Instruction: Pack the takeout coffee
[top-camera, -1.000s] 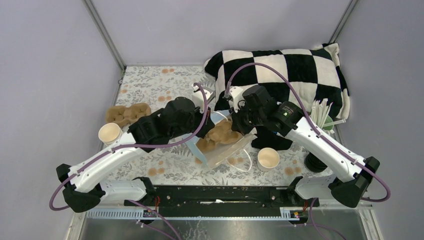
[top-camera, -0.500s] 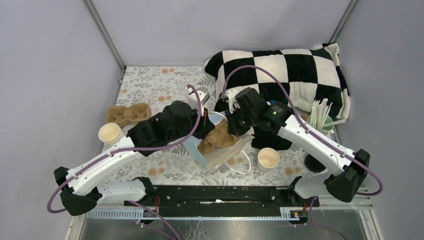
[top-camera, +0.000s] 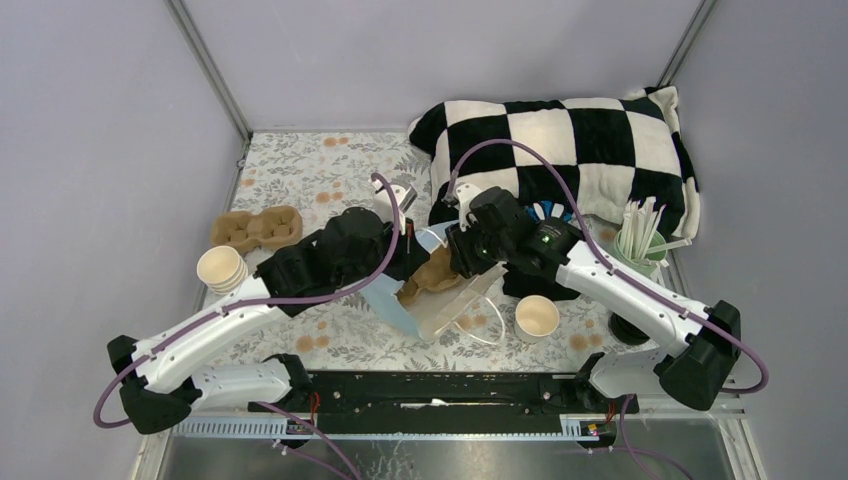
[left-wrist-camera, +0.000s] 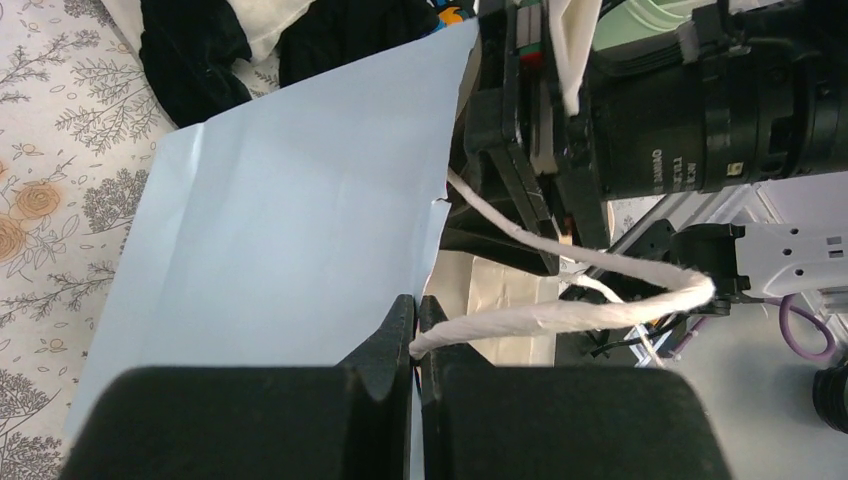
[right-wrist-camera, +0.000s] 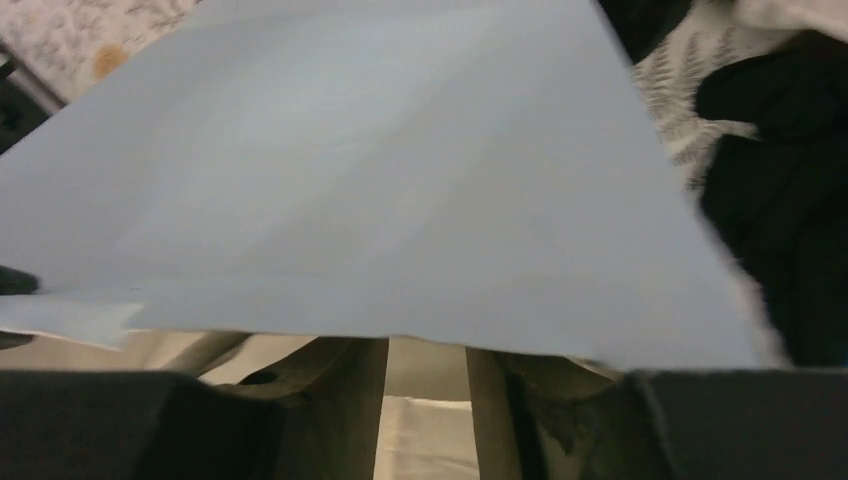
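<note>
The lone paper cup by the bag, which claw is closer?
Right. The right claw is at the bag just left of the cup; the left claw is farther left, pinching the handle.

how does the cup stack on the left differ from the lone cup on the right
The left cup stack is several cups nested together; the right cup is a single one. The left cup stack stands beside a brown cup carrier; the right cup stands near the bag. Both are cream, upright and lidless.
</note>
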